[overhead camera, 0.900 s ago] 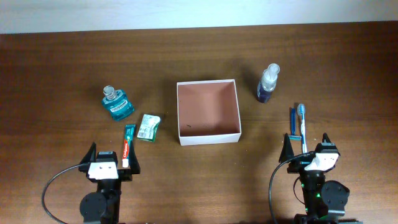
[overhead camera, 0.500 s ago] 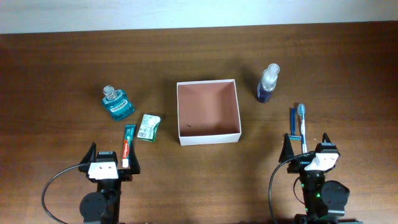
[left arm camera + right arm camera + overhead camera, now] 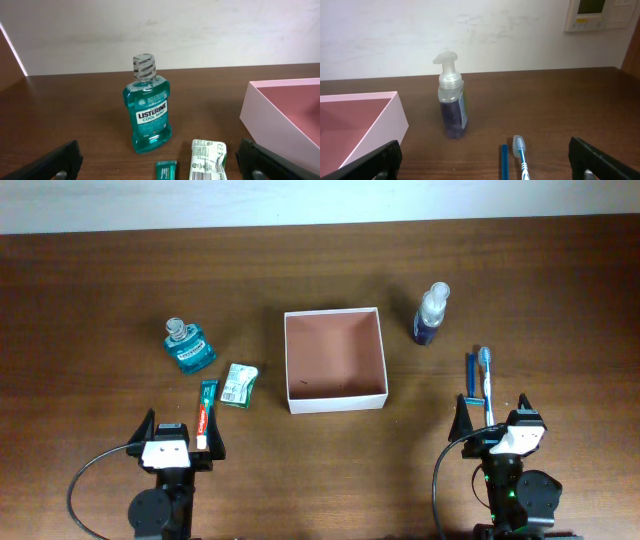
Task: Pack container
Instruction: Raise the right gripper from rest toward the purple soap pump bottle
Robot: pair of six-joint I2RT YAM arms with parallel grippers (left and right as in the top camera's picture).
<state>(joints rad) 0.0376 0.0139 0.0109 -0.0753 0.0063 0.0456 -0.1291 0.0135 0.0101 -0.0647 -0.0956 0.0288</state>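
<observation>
At the near edge of the tabletop (image 3: pixel 100 300), your left hand (image 3: pixel 181 426) is wide open and holds nothing. The near end of a toothpaste tube (image 3: pixel 207 410) lies flat between its two fingers. Just beside the tube's far end is a small green and white packet (image 3: pixel 239 384). Past those stands a mouthwash bottle (image 3: pixel 147 110), upright with its cap on and full of teal liquid.

Your right hand (image 3: pixel 492 416) is wide open too, and holds nothing. A blue and white toothbrush (image 3: pixel 487 383) lies flat, and its near end reaches in between the fingers. A thin dark blue thing (image 3: pixel 469 373) lies just beside it; it is a razor. Farther out stands a clear pump bottle (image 3: pixel 452 110), with purple liquid in it.

The container (image 3: pixel 337 401) sits in the middle of the tabletop, well apart from both hands. It is between the packet and the pump bottle. Its reddish-brown floor shows one tiny dark speck (image 3: pixel 303 385) near the front left corner.
</observation>
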